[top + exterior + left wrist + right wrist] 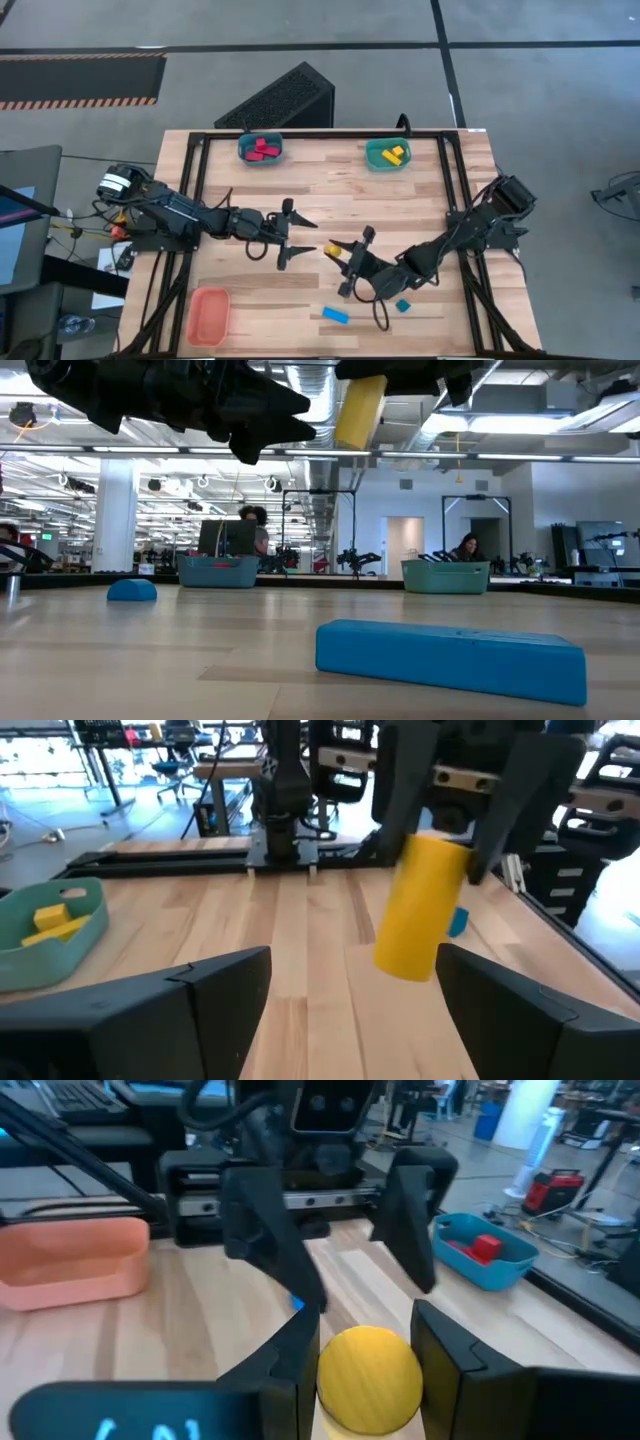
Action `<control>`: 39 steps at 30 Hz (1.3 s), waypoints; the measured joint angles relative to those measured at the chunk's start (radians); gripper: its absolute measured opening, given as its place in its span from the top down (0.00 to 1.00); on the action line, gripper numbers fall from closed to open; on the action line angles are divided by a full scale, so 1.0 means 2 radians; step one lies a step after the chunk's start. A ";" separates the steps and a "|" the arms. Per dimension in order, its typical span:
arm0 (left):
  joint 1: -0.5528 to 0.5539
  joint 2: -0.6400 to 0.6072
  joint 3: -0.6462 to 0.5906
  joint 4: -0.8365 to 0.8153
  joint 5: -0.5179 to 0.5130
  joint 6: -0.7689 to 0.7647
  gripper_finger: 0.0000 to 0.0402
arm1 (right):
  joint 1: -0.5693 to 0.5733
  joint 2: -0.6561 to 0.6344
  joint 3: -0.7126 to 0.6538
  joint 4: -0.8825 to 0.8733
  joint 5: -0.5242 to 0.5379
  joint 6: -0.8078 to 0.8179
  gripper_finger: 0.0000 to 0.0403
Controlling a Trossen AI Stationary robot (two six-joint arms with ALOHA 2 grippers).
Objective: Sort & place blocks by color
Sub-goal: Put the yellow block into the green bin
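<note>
My right gripper [346, 256] is over the middle of the table, shut on a yellow block [333, 250], a short round bar [420, 905]. The block also shows high up in the low view [360, 410]. My left gripper [298, 237] is open and faces it from the table's left, with its fingers [270, 1245] apart just short of the block, touching nothing. A blue bar [335, 315] and a small blue block [403, 305] lie flat on the table near its near edge. Red blocks [263, 149] and yellow blocks [393, 154] sit in two teal bins. My right gripper pinches the yellow block between its two fingers [500, 790] by its upper end [440, 845]. The fingers slant down from the table's right. The block is lifted clear of the table and hangs tilted below the fingertips, its free end [405, 965] toward my left gripper.
The teal bin with red blocks [243, 152] and the teal bin with yellow blocks [373, 158] stand at the far edge. An orange bin [208, 316] stands at the near left corner. A dark frame [195, 190] runs along the table's sides. Bare wood lies between the bins.
</note>
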 joint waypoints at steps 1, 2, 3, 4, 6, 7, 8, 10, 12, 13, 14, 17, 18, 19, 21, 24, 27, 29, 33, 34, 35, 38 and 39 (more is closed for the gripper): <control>0.000 0.000 0.000 0.004 0.000 0.000 0.31 | -0.001 0.000 0.000 0.005 -0.002 0.000 0.70; 0.000 0.000 0.000 0.007 0.000 0.000 0.31 | -0.003 0.000 0.000 0.009 -0.005 -0.001 0.70; 0.000 0.000 0.001 0.008 0.000 0.000 0.31 | -0.004 0.000 0.000 0.012 -0.005 -0.002 0.70; 0.000 0.000 0.002 0.007 0.000 0.000 0.31 | -0.006 0.000 0.000 0.016 -0.005 -0.006 0.70; 0.000 0.000 0.009 0.005 0.007 -0.002 0.31 | -0.007 0.000 0.000 0.028 -0.006 -0.016 0.70; 0.000 0.000 0.011 0.005 0.022 -0.006 0.31 | -0.008 0.000 0.000 0.033 -0.006 -0.020 0.70; 0.000 0.000 0.014 0.004 0.043 -0.010 0.31 | -0.010 0.000 0.000 0.036 -0.006 -0.021 0.70; 0.000 0.000 0.022 0.004 0.080 -0.010 0.31 | -0.012 0.000 0.000 0.039 -0.007 -0.022 0.70; -0.002 0.000 0.028 0.005 0.085 -0.007 0.31 | -0.013 0.000 0.000 0.052 -0.014 -0.027 0.70; -0.003 0.000 0.029 0.005 0.082 -0.007 0.31 | -0.013 0.000 0.000 0.061 -0.025 -0.035 0.70; -0.002 0.000 0.030 0.005 0.078 -0.006 0.31 | -0.013 0.000 0.000 0.071 -0.038 -0.045 0.70; -0.002 0.000 0.030 -0.001 0.076 -0.006 0.31 | -0.013 0.000 0.000 0.096 -0.060 -0.071 0.70; -0.001 0.000 0.030 -0.004 0.077 -0.006 0.31 | -0.013 0.000 0.000 0.099 -0.062 -0.074 0.70; -0.001 0.000 0.030 -0.005 0.077 -0.007 0.31 | -0.012 0.000 0.000 0.099 -0.062 -0.075 0.70; -0.001 0.000 0.030 0.007 0.087 -0.018 0.31 | -0.012 0.000 0.000 0.097 -0.064 -0.076 0.70; -0.005 0.000 0.030 0.023 0.104 -0.022 0.31 | -0.013 0.000 0.000 0.099 -0.095 -0.082 0.69; -0.007 0.000 0.030 0.023 0.108 -0.023 0.31 | -0.016 0.000 0.000 0.100 -0.125 -0.084 0.69; -0.007 0.001 0.030 0.022 0.109 -0.031 0.31 | -0.016 0.000 0.000 0.105 -0.126 -0.089 0.69; -0.006 0.037 0.031 0.061 0.129 -0.056 0.31 | -0.015 0.000 0.000 0.127 -0.143 -0.112 0.69; -0.006 0.052 0.036 0.075 0.143 -0.063 0.31 | -0.016 0.000 0.000 0.127 -0.150 -0.113 0.69; -0.006 0.068 0.041 0.095 0.154 -0.070 0.31 | -0.016 0.000 0.000 0.127 -0.158 -0.113 0.69; -0.007 0.109 0.057 0.144 0.190 -0.080 0.31 | -0.014 0.000 0.001 0.130 -0.168 -0.113 0.69; -0.007 0.116 0.061 0.153 0.208 -0.080 0.32 | -0.012 0.000 0.001 0.128 -0.167 -0.114 0.69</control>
